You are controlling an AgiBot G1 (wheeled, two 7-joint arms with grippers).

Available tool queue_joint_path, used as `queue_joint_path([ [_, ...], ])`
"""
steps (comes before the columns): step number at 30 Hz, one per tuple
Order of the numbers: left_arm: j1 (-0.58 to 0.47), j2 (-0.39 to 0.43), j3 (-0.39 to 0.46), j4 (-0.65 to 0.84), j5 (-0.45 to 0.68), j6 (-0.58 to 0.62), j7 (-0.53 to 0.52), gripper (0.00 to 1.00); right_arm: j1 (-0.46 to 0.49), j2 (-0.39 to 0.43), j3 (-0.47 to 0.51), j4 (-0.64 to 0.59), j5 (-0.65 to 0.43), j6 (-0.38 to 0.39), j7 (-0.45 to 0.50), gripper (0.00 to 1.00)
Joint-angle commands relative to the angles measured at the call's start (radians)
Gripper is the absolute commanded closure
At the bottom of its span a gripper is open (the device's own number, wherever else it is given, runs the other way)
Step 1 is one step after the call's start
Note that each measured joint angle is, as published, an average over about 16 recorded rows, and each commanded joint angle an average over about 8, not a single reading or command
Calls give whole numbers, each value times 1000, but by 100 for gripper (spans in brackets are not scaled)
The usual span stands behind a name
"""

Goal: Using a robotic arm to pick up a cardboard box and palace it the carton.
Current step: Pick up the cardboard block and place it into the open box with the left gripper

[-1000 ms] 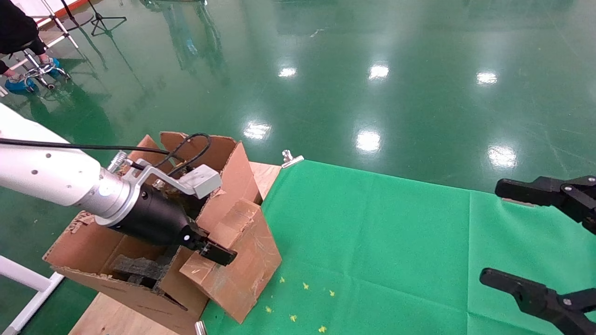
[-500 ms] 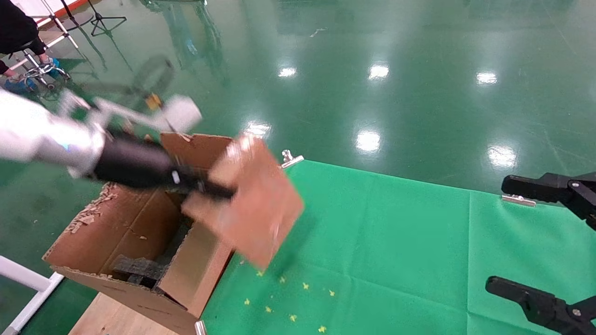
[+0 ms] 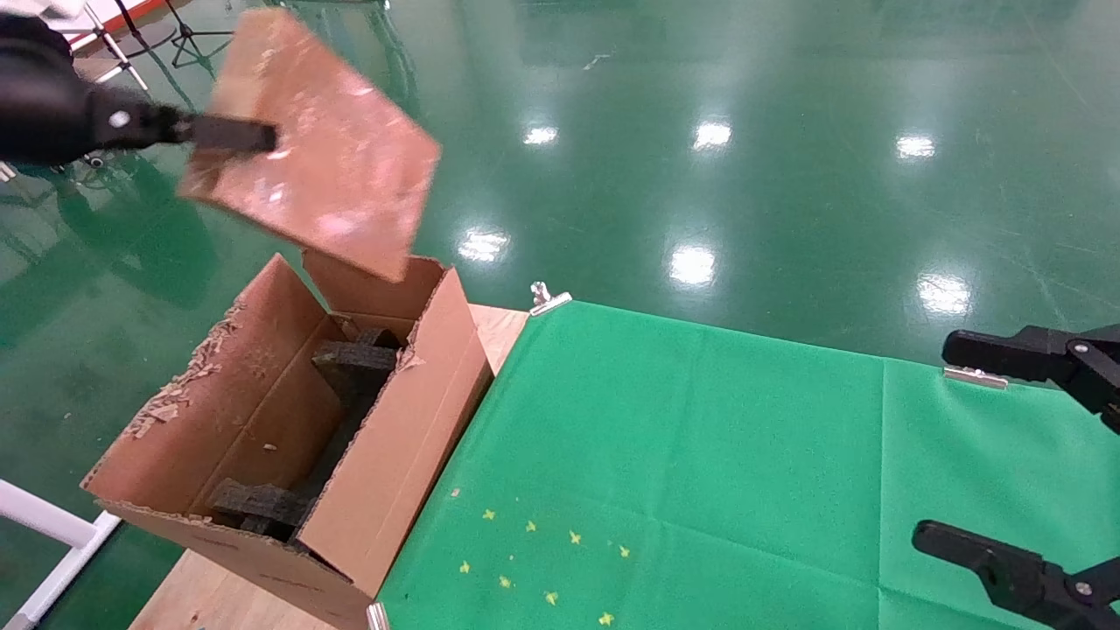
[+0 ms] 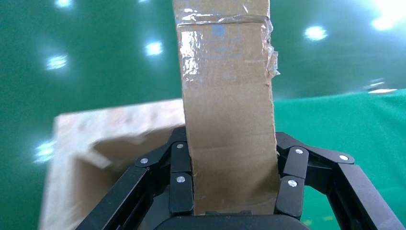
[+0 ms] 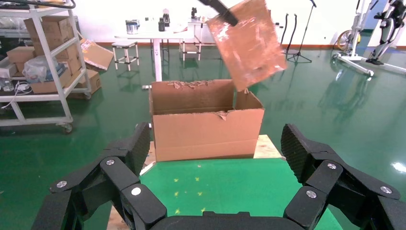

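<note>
High above the carton (image 3: 289, 420), the left tool (image 3: 229, 134) has lifted the clamped cardboard box (image 3: 315, 144).

My left hand (image 4: 230, 191) is all black: flat linkage bars on each side, jointed with small round silver screws, and straight black fingers (image 4: 181, 184) with a silver screw near each knuckle. From my head camera, that arm's end (image 3: 52, 114) is a dark rounded wrist with one pale dot on it, tapering into a thin black finger (image 3: 232, 134). My right hand (image 5: 218, 191) is the same black linkage design, with ridged, ribbed pads (image 5: 140, 143) on the fingertips and silver screw heads at every joint.
</note>
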Motion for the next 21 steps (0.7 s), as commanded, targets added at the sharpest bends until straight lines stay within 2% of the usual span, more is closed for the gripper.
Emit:
queue_joint_path([
  [1, -27, -11, 2, 47, 33, 4, 31, 100, 0, 0, 0, 0, 0, 0, 0, 0],
  [11, 8, -40, 44, 289, 121, -46, 253, 100, 0, 0, 0, 0, 0, 0, 0, 0],
  [21, 57, -11, 75, 537, 161, -122, 432, 100, 0, 0, 0, 0, 0, 0, 0, 0],
])
